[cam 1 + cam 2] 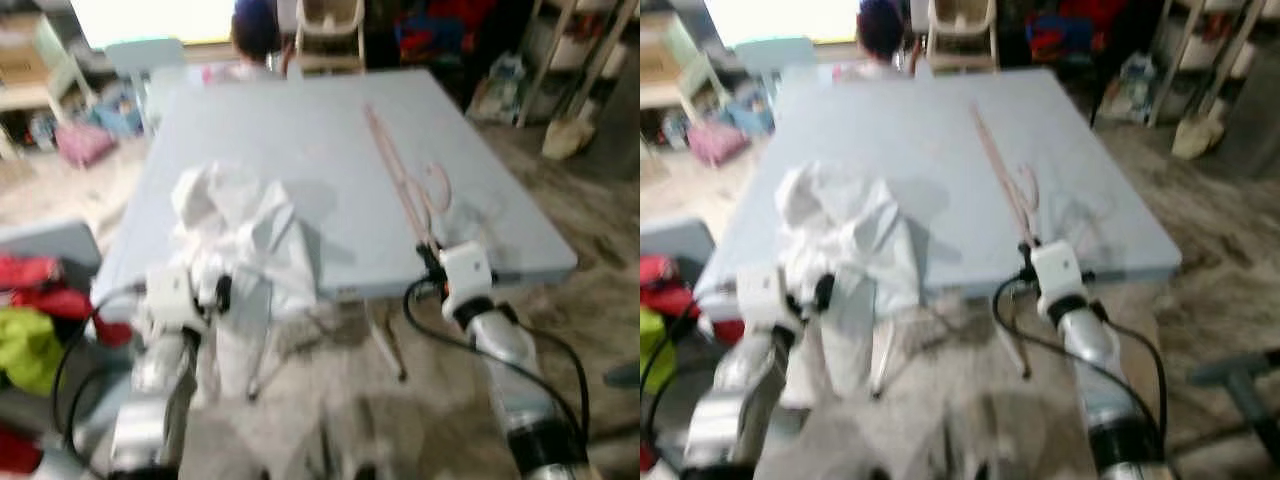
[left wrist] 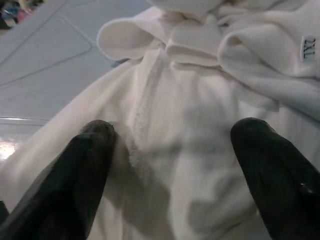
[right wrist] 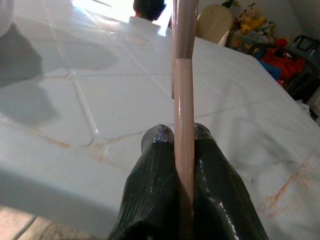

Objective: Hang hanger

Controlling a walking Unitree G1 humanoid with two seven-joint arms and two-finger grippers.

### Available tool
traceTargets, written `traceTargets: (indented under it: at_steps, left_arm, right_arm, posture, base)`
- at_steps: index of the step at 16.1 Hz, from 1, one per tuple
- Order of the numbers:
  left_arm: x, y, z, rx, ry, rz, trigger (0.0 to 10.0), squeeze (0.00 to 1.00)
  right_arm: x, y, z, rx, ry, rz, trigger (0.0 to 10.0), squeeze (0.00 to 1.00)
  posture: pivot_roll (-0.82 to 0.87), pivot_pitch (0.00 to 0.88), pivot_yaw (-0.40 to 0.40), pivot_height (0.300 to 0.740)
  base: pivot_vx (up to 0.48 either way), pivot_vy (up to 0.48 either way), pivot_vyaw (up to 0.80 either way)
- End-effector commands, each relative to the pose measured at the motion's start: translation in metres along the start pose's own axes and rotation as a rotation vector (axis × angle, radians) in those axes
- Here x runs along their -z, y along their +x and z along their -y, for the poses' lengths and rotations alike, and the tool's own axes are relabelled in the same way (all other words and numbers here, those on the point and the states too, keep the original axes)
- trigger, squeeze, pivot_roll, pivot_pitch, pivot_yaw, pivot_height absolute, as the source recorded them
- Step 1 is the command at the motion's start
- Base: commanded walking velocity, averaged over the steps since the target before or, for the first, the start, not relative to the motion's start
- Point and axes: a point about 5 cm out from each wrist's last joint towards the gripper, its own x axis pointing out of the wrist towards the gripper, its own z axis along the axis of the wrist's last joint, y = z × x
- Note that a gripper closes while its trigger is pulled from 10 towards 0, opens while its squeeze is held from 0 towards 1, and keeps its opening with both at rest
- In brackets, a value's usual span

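Item, pink hanger (image 1: 400, 180): we hold it by its near end in our right gripper (image 3: 176, 137), fingers clamped tight on the bar, its long axis running away across the pale blue table (image 1: 300, 130) toward a person (image 1: 256, 35) at the far edge. Item, white garment (image 2: 200, 125): heaped at the near table edge, our left gripper (image 2: 175, 145) spread wide against the cloth. Head views are blurred; the hanger's hook is hard to make out.

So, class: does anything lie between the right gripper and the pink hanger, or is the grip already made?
Nothing visible does. The right gripper is already shut on the pink hanger, clamping one end at the near edge of the table. The left gripper, fingers apart, is at the white garment.
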Motion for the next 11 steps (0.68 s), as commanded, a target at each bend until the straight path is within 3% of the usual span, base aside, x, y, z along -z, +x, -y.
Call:
traceTargets:
  at_steps: [1,8,11]
  left_arm:
    - [0.003,0.003,-0.006,-0.014,0.011,-0.04,0.0,0.0]
    - [-0.014,0.033,-0.033,-0.102,-0.001,-0.049,0.0,0.0]
    - [-0.019,0.046,-0.035,-0.086,0.024,-0.045,0.0,0.0]
  right_arm:
    - [0.001,0.001,-0.002,-0.011,0.001,-0.01,10.0,0.0]
    - [0.001,0.0,-0.003,-0.014,-0.015,-0.013,10.0,0.0]
    - [-0.002,0.0,-0.001,-0.003,0.001,-0.01,10.0,0.0]
  posture:
    - [-0.03,0.0,0.02,0.74]
    - [-0.04,0.0,0.021,0.74]
    - [-0.04,0.0,0.018,0.74]
  base:
    - [0.0,0.0,0.0]
    - [0.0,0.0,0.0]
    - [0.0,0.0,0.0]
